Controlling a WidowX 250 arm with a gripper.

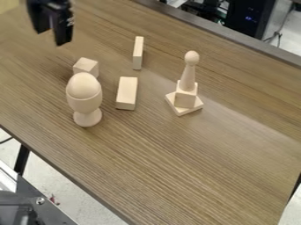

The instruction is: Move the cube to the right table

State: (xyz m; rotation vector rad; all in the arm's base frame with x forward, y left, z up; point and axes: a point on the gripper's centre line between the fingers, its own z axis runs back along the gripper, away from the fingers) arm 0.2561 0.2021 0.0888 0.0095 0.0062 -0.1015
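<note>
The gripper (51, 38) hangs at the upper left over the table (176, 167), its fingers parted and holding nothing. The cube (86, 66) is on the table's left part, just behind the egg cup (87, 105) holding an egg (83, 85), which partly hides it; whether they touch I can't tell. The egg cup is the piece nearer the table's lower-left edge. Right of it lies a rectangular block (126, 93), with wood showing on either side, and a narrow block (138, 53) is farther up, toward the far edge. A peg (188, 75) stands upright on a cubic block (185, 96) atop a square base (196, 105), well apart from the cube; beyond that, wood stretches broadly to the lower-right corner.
</note>
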